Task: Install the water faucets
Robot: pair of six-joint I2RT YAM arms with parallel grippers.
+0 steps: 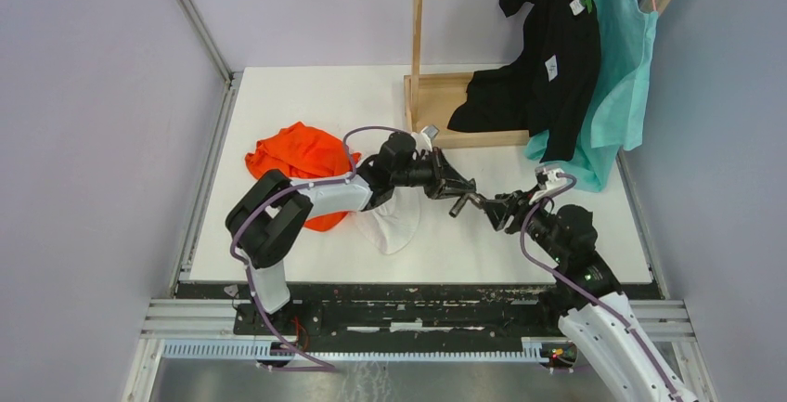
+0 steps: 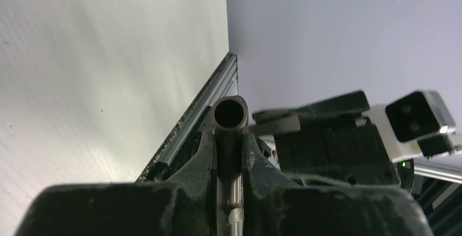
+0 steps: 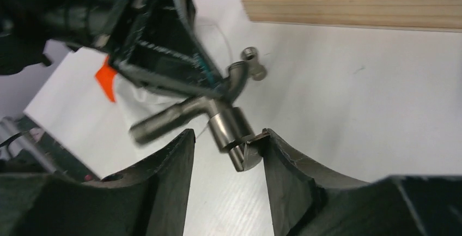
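The left gripper point(image 2: 229, 138) is clamped on the water faucet point(image 3: 185, 115), holding it above the white table point(image 1: 520, 244). The right gripper point(image 3: 226, 136) is released, jaws apart around the faucet's cylindrical end.

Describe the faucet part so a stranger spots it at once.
Over the white table, find the left gripper near the middle. It is shut on a grey metal faucet: a hard branched pipe, unlike the orange cloth and white cloth nearby.

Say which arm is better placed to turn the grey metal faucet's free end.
Right, likely: the right gripper, open, straddles the free end of the grey metal faucet; the left gripper is shut on its pipe.
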